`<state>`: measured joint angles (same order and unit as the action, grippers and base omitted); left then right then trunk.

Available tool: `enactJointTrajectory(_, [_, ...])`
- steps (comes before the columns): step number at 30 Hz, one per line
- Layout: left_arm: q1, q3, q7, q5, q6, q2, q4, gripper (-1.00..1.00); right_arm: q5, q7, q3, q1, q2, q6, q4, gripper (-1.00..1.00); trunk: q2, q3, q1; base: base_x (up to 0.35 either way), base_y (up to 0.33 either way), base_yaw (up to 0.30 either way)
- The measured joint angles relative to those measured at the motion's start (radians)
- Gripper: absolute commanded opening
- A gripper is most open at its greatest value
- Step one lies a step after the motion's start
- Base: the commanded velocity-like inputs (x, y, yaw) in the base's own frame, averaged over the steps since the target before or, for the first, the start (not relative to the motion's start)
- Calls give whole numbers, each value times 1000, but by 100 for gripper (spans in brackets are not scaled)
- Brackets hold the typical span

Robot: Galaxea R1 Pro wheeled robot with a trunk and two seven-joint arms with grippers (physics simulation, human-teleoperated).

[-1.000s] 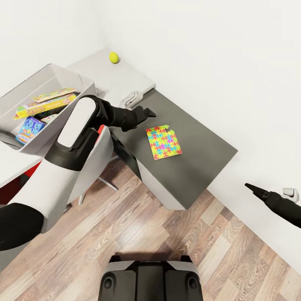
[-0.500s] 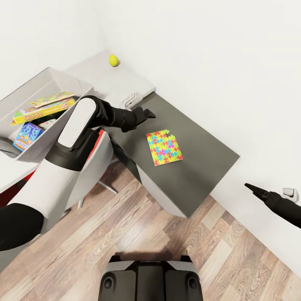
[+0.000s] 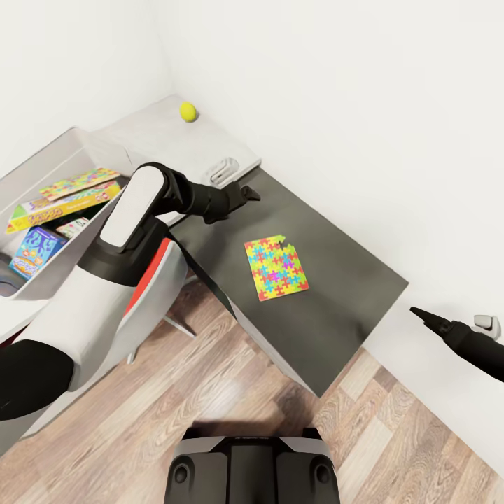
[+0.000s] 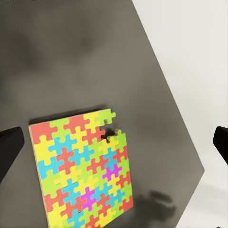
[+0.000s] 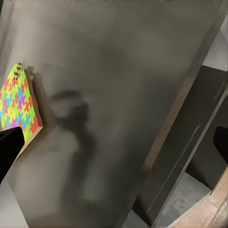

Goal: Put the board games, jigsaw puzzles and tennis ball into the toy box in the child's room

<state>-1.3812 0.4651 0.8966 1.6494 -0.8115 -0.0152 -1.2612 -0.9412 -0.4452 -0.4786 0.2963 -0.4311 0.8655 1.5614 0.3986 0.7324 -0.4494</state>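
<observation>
Left gripper (image 3: 248,192) hangs over the dark part of the table (image 3: 336,280) with its jaws spread wide and nothing between them, the puzzle (image 3: 276,267) lying flat just beyond it. Right gripper (image 3: 420,315) is held out past the table's end, also parted and empty. The ball (image 3: 187,111) sits in the far corner by the wall, while the toy box (image 3: 91,143) holds three games (image 3: 63,204) and a second puzzle (image 3: 78,183).

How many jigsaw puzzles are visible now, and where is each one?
2. One jigsaw puzzle lies flat on the dark grey section of the table. A second puzzle lies inside the toy box, partly hidden under a board game.
</observation>
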Motion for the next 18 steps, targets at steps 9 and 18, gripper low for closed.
enactJointTrajectory(9, [1,16,1,-1,0,0,26,100,0,0,0,-1,-2,0,0,100,0,0,0,28,16,0])
enactJointTrajectory(18, [0,26,-1,-1,-1,2,54,100,-1,-1,0,-1,-4,0,0,100,0,0,0,26,125,0])
